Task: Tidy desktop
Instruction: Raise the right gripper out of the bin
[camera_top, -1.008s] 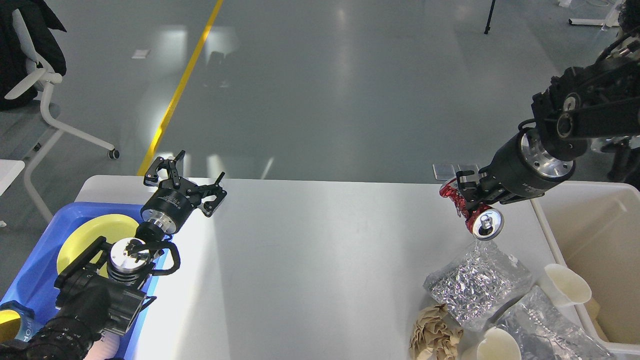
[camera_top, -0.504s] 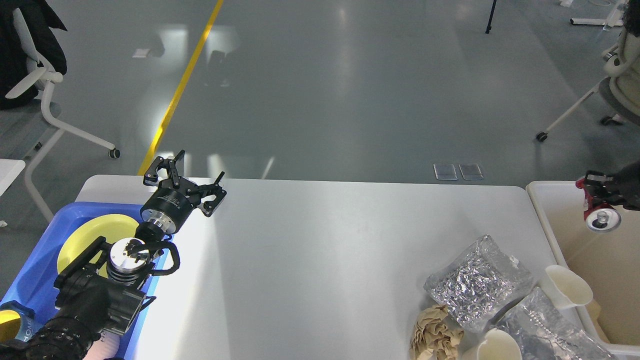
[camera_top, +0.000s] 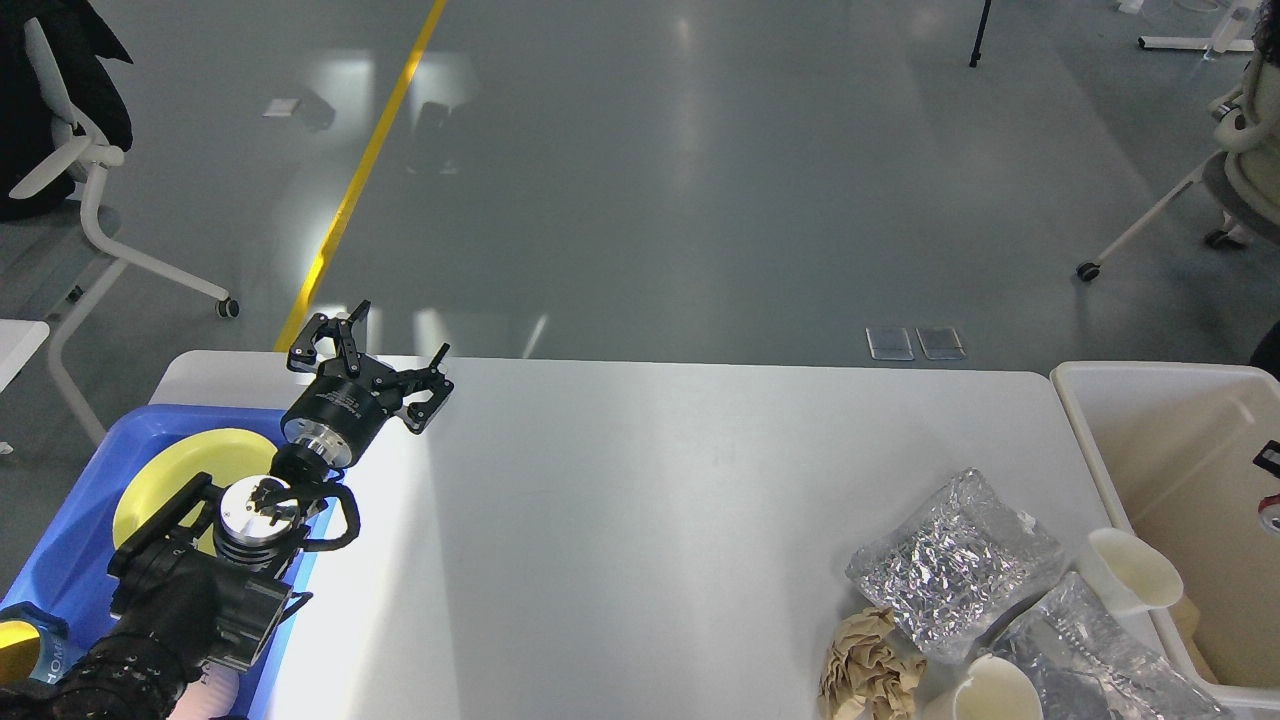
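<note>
At the far left, behind and below the left gripper (camera_top: 368, 365), a blue plastic tray (camera_top: 100, 470) sits on the desktop's near-left corner with a yellow plate (camera_top: 170, 475) lying in it; a yellow-and-blue object (camera_top: 25, 650) shows at the tray's near corner, too cropped to name. The left gripper hovers over the desktop's far-left edge, just right of the tray, its two fingers spread wide apart and holding nothing. The desktop (camera_top: 620, 520), a glossy white-grey table top with rounded corners, stretches away to the right of that claw, bare through its middle. Well to the claw's right, at the near-right corner, litter is bunched together: a crumpled brown paper wad (camera_top: 870, 665), a crinkled silver foil bag (camera_top: 950, 565), a white paper cup (camera_top: 985, 692) at the bottom edge, a clear plastic bag (camera_top: 1100, 655), and a second white paper cup (camera_top: 1130, 570) lying tilted against the bin wall. Beyond them a cream-white bin (camera_top: 1100, 470) stands against the table's right edge. At the frame's right edge, over the bin, only a sliver of black and red shows; whether the right gripper is open or closed cannot be told.
</note>
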